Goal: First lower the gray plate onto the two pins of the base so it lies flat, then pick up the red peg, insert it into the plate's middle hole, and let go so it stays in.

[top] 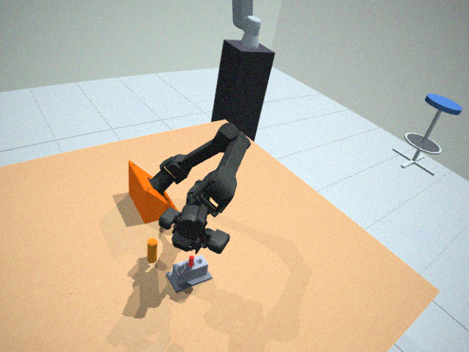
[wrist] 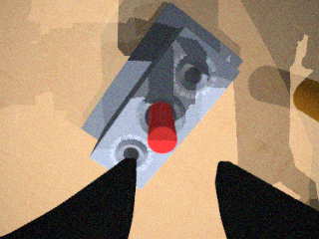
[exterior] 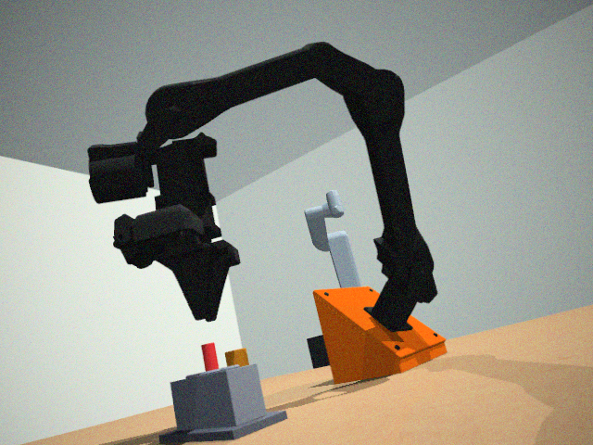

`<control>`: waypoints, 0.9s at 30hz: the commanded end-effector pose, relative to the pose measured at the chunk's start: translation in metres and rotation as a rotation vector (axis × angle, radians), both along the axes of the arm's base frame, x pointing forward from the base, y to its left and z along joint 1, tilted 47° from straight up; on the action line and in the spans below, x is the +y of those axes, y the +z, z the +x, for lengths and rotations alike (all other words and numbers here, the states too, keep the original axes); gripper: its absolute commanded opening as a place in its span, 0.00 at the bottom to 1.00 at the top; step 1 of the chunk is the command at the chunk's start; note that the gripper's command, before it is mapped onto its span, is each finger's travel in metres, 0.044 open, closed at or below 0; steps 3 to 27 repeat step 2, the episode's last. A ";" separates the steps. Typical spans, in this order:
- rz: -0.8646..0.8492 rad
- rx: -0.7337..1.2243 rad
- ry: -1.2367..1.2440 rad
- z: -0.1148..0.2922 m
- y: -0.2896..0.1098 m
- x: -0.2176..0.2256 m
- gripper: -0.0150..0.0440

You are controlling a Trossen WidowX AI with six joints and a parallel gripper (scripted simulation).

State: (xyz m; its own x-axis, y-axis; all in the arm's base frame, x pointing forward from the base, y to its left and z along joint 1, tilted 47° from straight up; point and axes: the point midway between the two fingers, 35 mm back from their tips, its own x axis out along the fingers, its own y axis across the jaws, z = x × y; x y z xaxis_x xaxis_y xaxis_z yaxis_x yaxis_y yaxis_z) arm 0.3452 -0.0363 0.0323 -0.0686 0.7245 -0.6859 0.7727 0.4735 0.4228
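The gray plate (top: pixel 197 266) (wrist: pixel 207 99) (exterior: pixel 218 397) lies flat on the gray base (top: pixel 182 284) (wrist: pixel 112 106), with a pin showing through a hole at each end. The red peg (top: pixel 191 260) (exterior: pixel 209 356) (wrist: pixel 162 130) stands upright in the plate's middle hole, its top sticking out. My gripper (top: pixel 193 248) (exterior: pixel 203 313) (wrist: pixel 177 170) hangs a little above the peg, clear of it. Its fingers stand apart with nothing between them.
An orange cylinder (top: pixel 152 250) (exterior: pixel 236 356) (wrist: pixel 307 99) stands upright just left of the base. The arm's orange wedge mount (top: pixel 141 196) (exterior: pixel 349 335) sits behind it. A black pillar (top: pixel 242 86) stands at the table's far edge; a blue stool (top: pixel 435 125) stands on the floor.
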 end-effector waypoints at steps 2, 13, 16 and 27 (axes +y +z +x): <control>-0.005 -0.007 0.003 0.000 0.003 -0.003 0.51; -0.005 -0.007 0.003 0.000 0.003 -0.003 0.51; -0.005 -0.007 0.003 0.000 0.003 -0.003 0.51; -0.005 -0.007 0.003 0.000 0.003 -0.003 0.51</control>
